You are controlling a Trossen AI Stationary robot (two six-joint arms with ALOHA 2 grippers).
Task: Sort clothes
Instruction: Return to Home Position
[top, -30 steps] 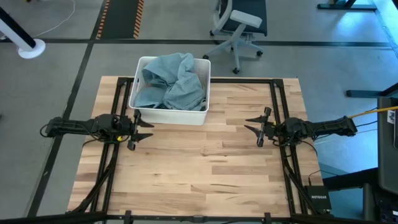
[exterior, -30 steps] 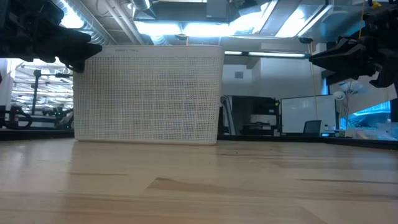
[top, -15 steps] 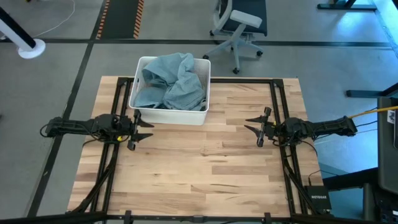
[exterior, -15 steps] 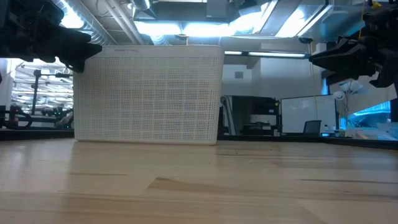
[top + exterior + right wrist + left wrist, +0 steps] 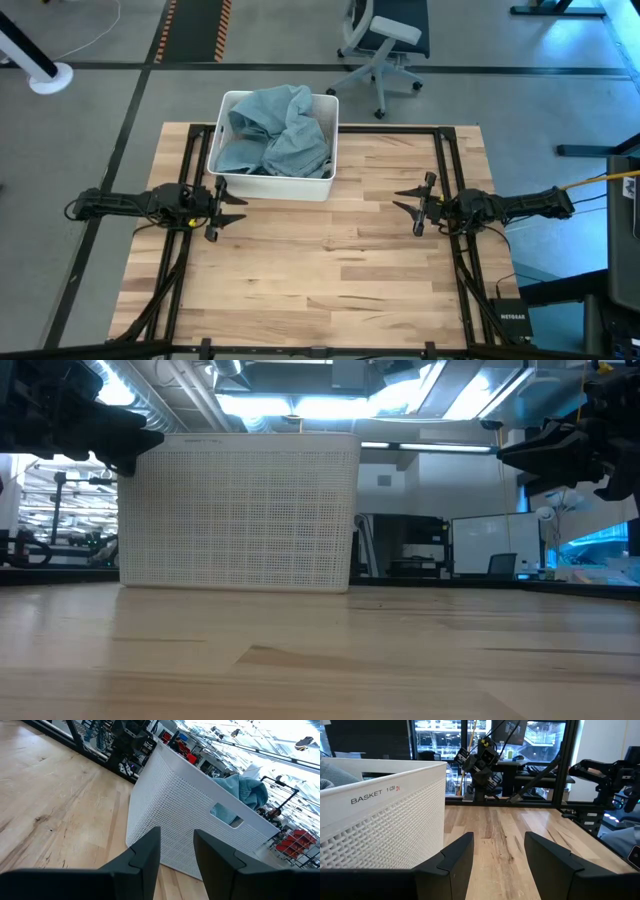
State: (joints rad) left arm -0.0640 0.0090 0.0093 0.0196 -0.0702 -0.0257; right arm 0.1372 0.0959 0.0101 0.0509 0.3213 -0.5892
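Observation:
A white plastic bin stands at the table's far side, left of centre, holding a heap of light blue denim; the denim also shows over the bin's rim in the right wrist view. The other garments are hidden or out of view. My left gripper hovers open above the table just near of the bin's near-left corner, its fingers pointing toward the table's right edge. My right gripper hovers open at the table's right side, pointing toward the left edge. Both are empty.
The wooden table top lies bare between and in front of the two grippers. An office chair stands on the floor beyond the far edge. The bin's meshed wall rises at the table's far side.

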